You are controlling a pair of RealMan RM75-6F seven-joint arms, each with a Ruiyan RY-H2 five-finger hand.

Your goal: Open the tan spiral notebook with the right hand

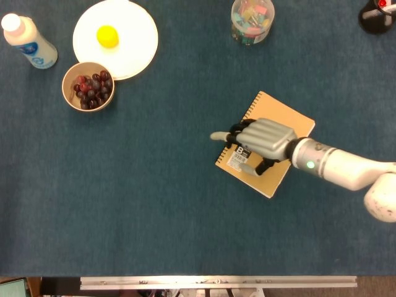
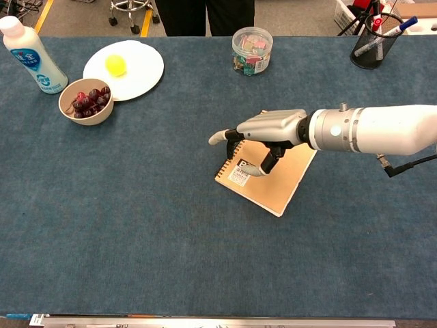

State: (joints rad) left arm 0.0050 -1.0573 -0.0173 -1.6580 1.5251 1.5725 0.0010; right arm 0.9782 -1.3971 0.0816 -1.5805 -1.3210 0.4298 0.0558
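Notebook (image 1: 272, 133) lying closed near the table's (image 1: 154, 204) middle, right hand (image 1: 263, 141) resting on it, fingers curled, grip unclear.

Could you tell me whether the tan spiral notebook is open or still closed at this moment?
Closed. The tan spiral notebook lies flat with its cover down and no pages showing; the right robot hand is over its labelled corner.

- The right hand (image 1: 263, 143) covers the middle of the tan spiral notebook (image 1: 291, 124), with its thumb tip in view by the white label.
- The white label (image 1: 237, 158) print is too small to read.
- The pen holder (image 1: 377, 15) at the far right is cut by the frame edge.
- The left hand is out of sight.
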